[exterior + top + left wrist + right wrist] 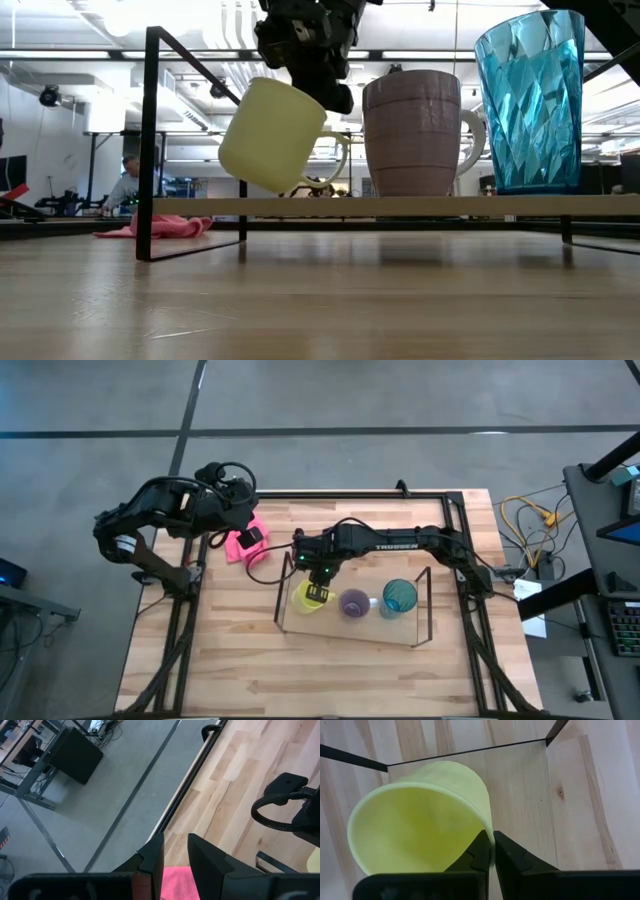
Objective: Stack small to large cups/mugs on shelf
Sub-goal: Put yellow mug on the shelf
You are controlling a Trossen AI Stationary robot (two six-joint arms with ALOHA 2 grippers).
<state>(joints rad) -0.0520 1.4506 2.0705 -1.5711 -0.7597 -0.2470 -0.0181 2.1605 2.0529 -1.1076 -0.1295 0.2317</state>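
Observation:
A yellow handled mug (pixel 305 598) hangs tilted over the left end of the shelf (pixel 350 632), in my right gripper (pixel 317 590), which is shut on it. A purple handled mug (pixel 353 603) stands upright on the shelf's middle and a teal tumbler (pixel 399 597) at its right end. In the low view the yellow mug (pixel 272 135) leans left of the purple mug (pixel 412 135) and the tumbler (pixel 530 100). My left gripper (pixel 250 538) waits at the far left over a pink cloth (pixel 238 545), its fingers a little apart. My right gripper pinches the yellow mug's rim wall (pixel 490 836), one finger (pixel 481 854) inside the mug and the other (pixel 510 855) outside. The fingers come from above, pointing down. The mug hangs tilted, its mouth up toward the gripper and its base (pixel 250 165) just above the shelf panel (pixel 450 206).
The shelf's black wire end frames (pixel 150 140) rise at both ends. The pink cloth (pixel 176 882) lies on the table left of the shelf. The table's black frame (pixel 440 495) runs along its edges. Bare wood lies in front of the shelf.

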